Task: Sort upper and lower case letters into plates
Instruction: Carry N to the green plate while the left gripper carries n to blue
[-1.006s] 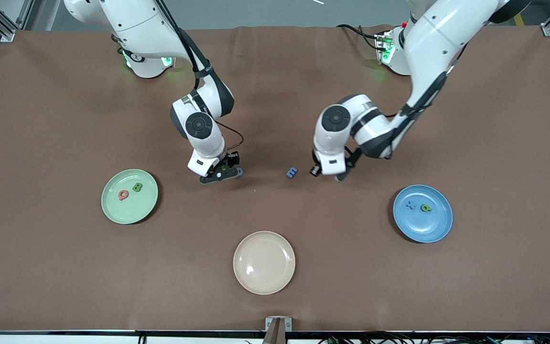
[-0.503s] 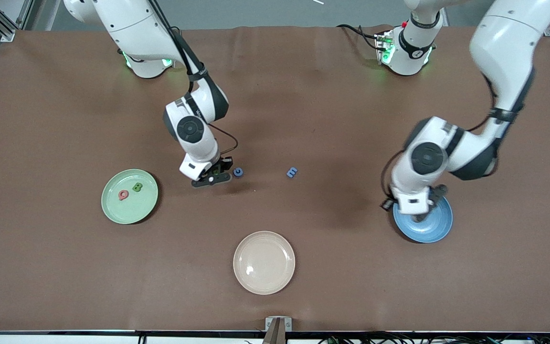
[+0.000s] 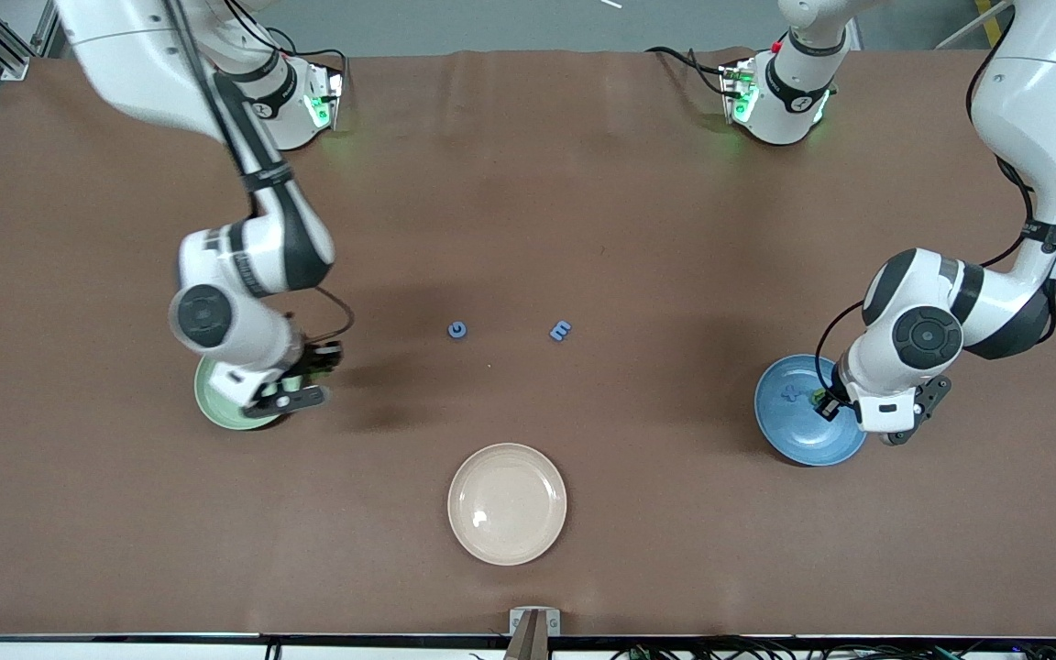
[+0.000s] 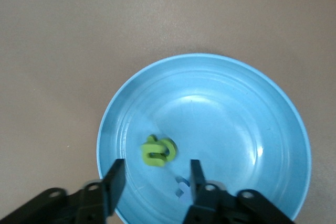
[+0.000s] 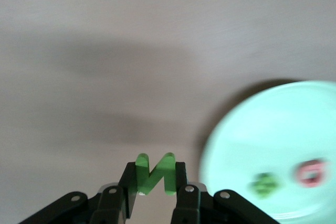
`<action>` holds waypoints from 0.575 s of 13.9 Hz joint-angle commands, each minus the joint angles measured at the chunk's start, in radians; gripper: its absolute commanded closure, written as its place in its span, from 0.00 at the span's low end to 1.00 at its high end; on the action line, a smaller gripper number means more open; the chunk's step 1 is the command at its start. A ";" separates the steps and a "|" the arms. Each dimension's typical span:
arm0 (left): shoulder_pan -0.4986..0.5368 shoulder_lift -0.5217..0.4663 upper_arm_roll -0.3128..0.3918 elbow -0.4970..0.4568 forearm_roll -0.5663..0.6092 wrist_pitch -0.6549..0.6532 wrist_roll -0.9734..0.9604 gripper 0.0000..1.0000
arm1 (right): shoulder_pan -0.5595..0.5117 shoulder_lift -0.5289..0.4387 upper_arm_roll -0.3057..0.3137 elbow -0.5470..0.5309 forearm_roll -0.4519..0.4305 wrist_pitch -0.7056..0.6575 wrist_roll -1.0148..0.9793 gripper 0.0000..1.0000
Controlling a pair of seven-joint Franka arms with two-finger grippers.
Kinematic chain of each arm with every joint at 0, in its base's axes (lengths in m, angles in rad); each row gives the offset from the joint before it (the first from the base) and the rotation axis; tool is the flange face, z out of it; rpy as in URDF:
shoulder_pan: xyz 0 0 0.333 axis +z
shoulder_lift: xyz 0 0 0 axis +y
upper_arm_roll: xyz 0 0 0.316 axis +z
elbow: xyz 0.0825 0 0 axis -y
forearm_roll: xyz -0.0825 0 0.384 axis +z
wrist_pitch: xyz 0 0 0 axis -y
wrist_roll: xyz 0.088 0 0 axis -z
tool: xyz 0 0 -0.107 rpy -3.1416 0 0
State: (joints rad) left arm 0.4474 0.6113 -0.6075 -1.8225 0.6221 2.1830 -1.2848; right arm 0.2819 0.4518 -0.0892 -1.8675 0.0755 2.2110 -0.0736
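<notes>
Left end effector now over a plate, right beside one — right (image 5: 155,195) clamping green N (image 5: 154,174), left (image 4: 156,182) released.

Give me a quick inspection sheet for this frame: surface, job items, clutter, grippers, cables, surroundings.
Surface: brown table cover.
Job's things: blue G and blue m loose mid-table; light green plate holds two letters; blue plate holds green letter.
Clutter: cream plate.
Grippers: right gripper grips green N beside the light green plate; left gripper open over the blue plate.
Cables: black cable by the left base.
Surroundings: floor and metal frame parts beyond the table.
</notes>
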 commanded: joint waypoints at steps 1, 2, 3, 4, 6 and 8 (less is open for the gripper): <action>-0.021 -0.016 -0.029 -0.001 0.015 -0.009 -0.030 0.01 | -0.130 0.010 0.023 -0.005 0.003 0.004 -0.153 1.00; -0.026 -0.018 -0.062 -0.001 0.010 -0.011 -0.039 0.01 | -0.150 0.022 0.023 -0.007 0.004 0.010 -0.166 1.00; -0.033 -0.016 -0.104 0.000 0.008 -0.012 -0.071 0.01 | -0.170 0.042 0.025 -0.009 0.004 0.024 -0.167 0.99; -0.045 -0.010 -0.139 0.002 0.008 -0.011 -0.106 0.01 | -0.174 0.057 0.026 -0.009 0.004 0.029 -0.167 0.99; -0.129 -0.002 -0.150 0.025 0.008 -0.011 -0.168 0.03 | -0.170 0.087 0.026 -0.015 0.010 0.044 -0.167 0.99; -0.215 0.030 -0.149 0.047 0.011 -0.011 -0.246 0.06 | -0.161 0.126 0.028 -0.015 0.029 0.056 -0.166 0.98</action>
State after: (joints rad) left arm 0.2996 0.6121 -0.7621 -1.8087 0.6226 2.1834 -1.4709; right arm 0.1160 0.5515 -0.0707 -1.8772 0.0831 2.2468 -0.2403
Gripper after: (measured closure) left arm 0.044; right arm 0.665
